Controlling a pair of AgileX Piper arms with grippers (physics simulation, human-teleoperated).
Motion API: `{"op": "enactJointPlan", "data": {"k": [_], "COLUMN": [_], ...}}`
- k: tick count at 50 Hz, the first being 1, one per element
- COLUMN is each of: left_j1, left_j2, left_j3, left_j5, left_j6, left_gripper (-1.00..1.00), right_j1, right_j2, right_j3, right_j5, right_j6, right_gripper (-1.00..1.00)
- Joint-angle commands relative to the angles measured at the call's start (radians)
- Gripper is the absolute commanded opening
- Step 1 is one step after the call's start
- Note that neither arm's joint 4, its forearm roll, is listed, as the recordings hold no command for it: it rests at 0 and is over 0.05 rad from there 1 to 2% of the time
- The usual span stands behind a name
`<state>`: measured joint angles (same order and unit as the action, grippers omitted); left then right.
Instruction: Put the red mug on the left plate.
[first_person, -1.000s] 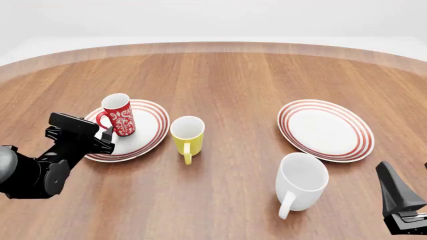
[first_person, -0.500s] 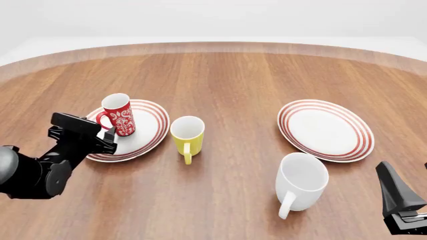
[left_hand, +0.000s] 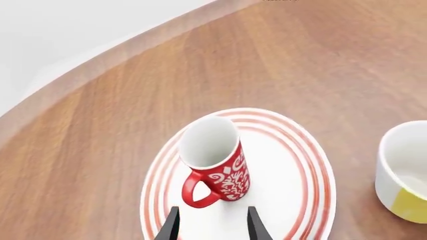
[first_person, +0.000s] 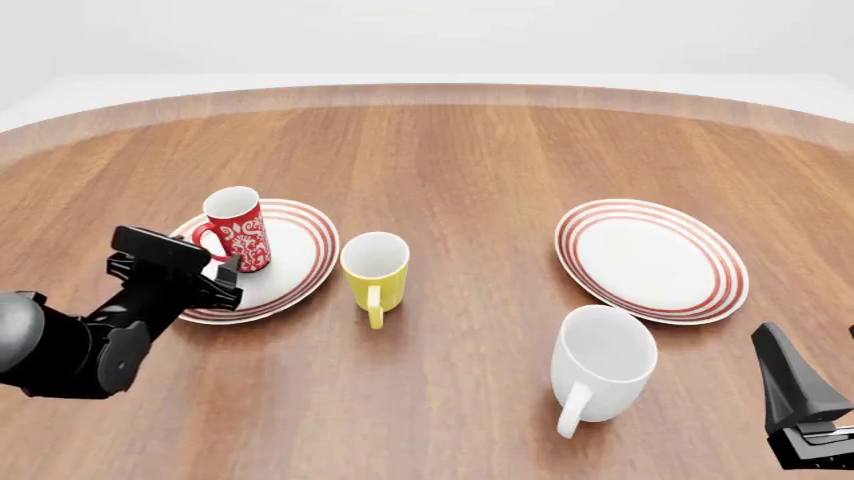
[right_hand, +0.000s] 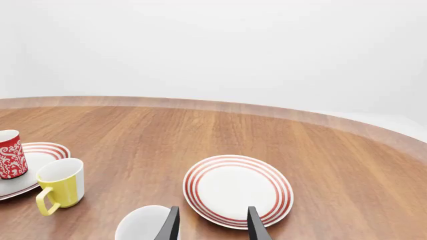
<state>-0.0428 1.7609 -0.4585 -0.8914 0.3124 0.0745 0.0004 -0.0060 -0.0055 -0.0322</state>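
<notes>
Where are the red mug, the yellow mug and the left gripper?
red mug (first_person: 243, 240), front view, on its patterned side wall.
yellow mug (first_person: 375, 272), front view, on its outer wall below the rim.
left gripper (left_hand: 211, 227), left wrist view, midway between the two black fingertips.

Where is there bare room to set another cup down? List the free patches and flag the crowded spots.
Free: the right plate holds nothing, and bare table lies between the yellow mug and that plate, and all along the far edge. Crowded: the left plate carries the red mug, with the left gripper just near of it and the yellow mug alongside.
</notes>
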Motion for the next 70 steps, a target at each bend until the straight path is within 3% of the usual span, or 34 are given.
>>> {"op": "enactJointPlan", "data": {"k": [1, 70], "left_j1": [-0.013, -0.080], "left_j2": [-0.005, -0.090], "left_j3": [0.001, 0.067], "left_j5": [0.002, -0.028], "left_j6": [-0.011, -0.035], "left_gripper": [1.00, 1.00], "right_j1": [0.000, 0.007], "right_j2": [0.000, 0.000], "right_j3": [0.000, 0.003], "right_j5": [0.000, 0.003], "right_j6": [0.000, -0.004], "right_gripper": [1.00, 1.00]}}
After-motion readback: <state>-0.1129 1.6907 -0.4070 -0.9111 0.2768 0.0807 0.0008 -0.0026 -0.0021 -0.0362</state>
